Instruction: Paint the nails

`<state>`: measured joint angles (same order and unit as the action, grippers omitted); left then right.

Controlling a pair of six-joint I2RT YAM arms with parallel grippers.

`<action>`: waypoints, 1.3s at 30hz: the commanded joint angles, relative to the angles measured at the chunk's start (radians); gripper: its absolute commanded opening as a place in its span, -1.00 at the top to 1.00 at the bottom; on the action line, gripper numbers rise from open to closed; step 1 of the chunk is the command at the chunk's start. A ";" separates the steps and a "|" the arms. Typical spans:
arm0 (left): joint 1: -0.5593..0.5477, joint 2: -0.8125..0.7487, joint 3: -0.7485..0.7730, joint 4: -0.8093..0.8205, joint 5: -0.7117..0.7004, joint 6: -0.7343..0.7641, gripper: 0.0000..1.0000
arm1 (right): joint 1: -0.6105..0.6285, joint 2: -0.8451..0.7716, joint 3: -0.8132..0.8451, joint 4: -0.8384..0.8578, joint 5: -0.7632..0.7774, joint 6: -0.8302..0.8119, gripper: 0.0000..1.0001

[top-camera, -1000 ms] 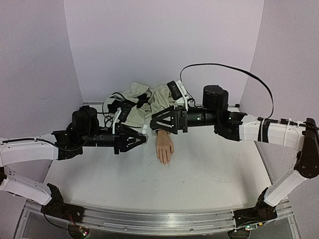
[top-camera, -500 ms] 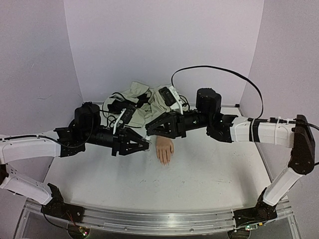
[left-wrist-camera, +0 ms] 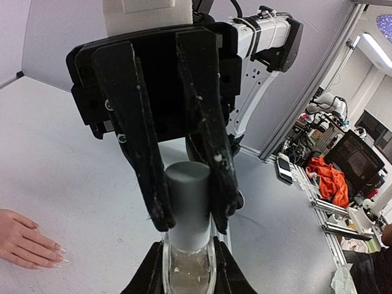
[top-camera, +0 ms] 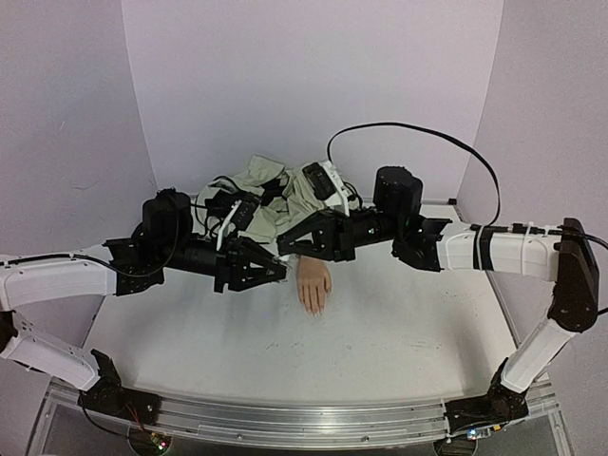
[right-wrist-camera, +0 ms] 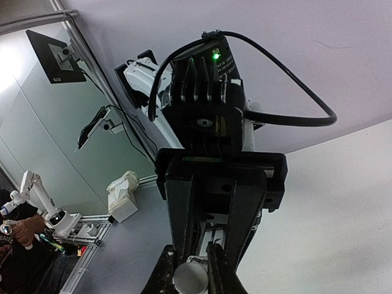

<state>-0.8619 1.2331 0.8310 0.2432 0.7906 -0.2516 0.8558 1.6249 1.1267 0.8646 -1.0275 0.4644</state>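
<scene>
A small clear nail polish bottle (left-wrist-camera: 187, 264) with a grey cap (left-wrist-camera: 188, 199) is held off the table between the two arms. My left gripper (left-wrist-camera: 188, 272) is shut on the glass body. My right gripper (right-wrist-camera: 191, 277) faces it and is shut on the cap (right-wrist-camera: 191, 279); its black fingers (left-wrist-camera: 211, 156) clamp the cap from both sides. In the top view the left gripper (top-camera: 274, 272) and the right gripper (top-camera: 285, 249) meet just left of the pale mannequin hand (top-camera: 312, 283). The hand lies palm down, and its nails (left-wrist-camera: 60, 250) show at the lower left of the left wrist view.
The hand's cream sleeve (top-camera: 275, 190) lies bunched at the back with black cables (top-camera: 220, 195) over it. Purple walls (top-camera: 313, 76) close in the back and sides. The right arm's cable (top-camera: 418, 128) loops above it. White tabletop (top-camera: 380, 332) lies in front of the hand.
The right gripper has gone from open to shut on the bottle's cap. Both arms drew closer together beside the mannequin hand, the right arm swinging left and lower.
</scene>
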 commanded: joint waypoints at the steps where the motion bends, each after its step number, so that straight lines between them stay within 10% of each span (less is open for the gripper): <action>1: 0.003 -0.040 0.061 0.078 -0.111 0.041 1.00 | 0.017 -0.001 0.018 0.060 -0.008 -0.014 1.00; 11: 0.001 -0.033 0.084 0.099 -0.570 0.161 1.00 | 0.039 0.032 0.052 -0.139 0.358 -0.058 1.00; 18: 0.001 0.137 0.177 0.109 -0.834 0.250 1.00 | 0.193 0.080 0.122 -0.354 1.222 0.062 1.00; 27: -0.003 0.216 0.153 0.123 -0.820 0.213 1.00 | 0.206 0.126 0.221 -0.357 1.197 0.051 0.97; 39: -0.002 0.065 -0.035 0.099 -0.794 0.125 1.00 | 0.137 -0.069 0.128 -0.330 1.054 -0.093 -0.19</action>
<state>-0.8692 1.3876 0.8265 0.2806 0.0113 -0.0788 1.0027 1.7008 1.2819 0.4976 0.0673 0.4385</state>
